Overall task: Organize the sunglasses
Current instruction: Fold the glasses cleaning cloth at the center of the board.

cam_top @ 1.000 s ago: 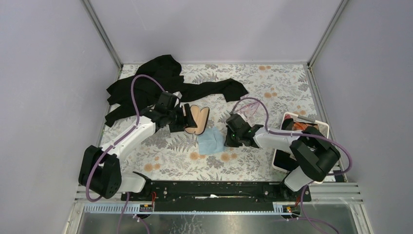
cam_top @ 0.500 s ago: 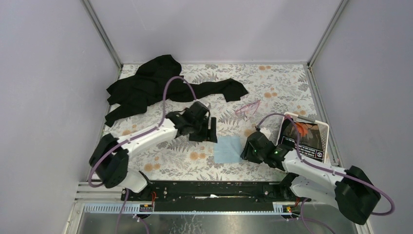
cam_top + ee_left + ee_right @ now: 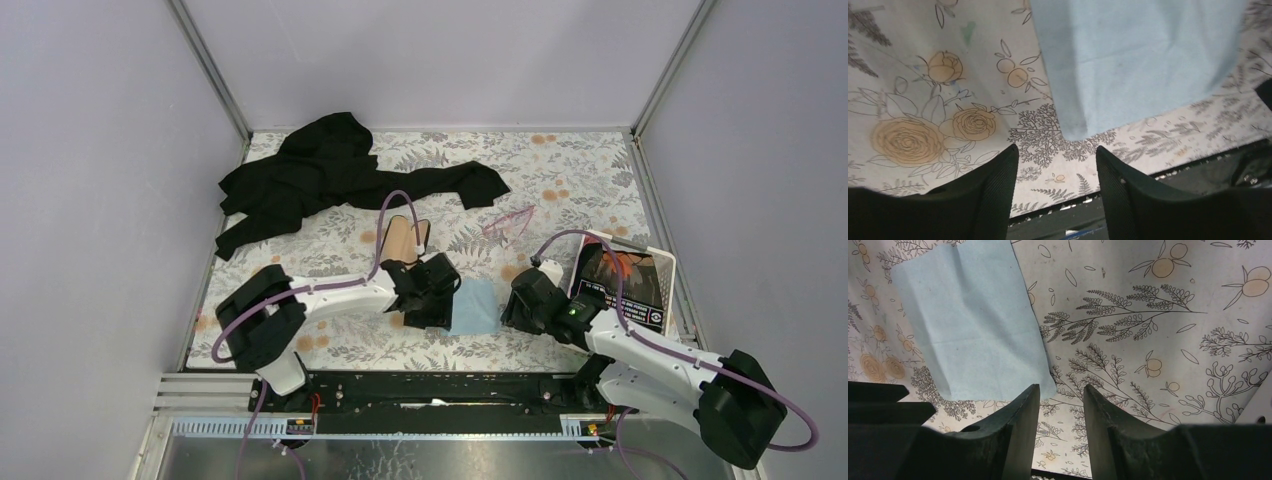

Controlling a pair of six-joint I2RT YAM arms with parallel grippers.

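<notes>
The left gripper point(image 3: 1055, 150) hangs at 9 o'clock of the blue cloth point(image 3: 476, 306), jaws wide and empty. The sunglasses point(image 3: 508, 222) lie at 1 o'clock from the cloth. They look light, thin and easy to break, so I would hold the middle bridge gently. The right gripper point(image 3: 1061, 387), at the cloth's 3 o'clock, has narrow, empty jaws.

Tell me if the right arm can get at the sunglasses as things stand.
Probably yes. The right gripper is open and empty, and the sunglasses lie in the open beyond it, with only bare tablecloth between.
</notes>
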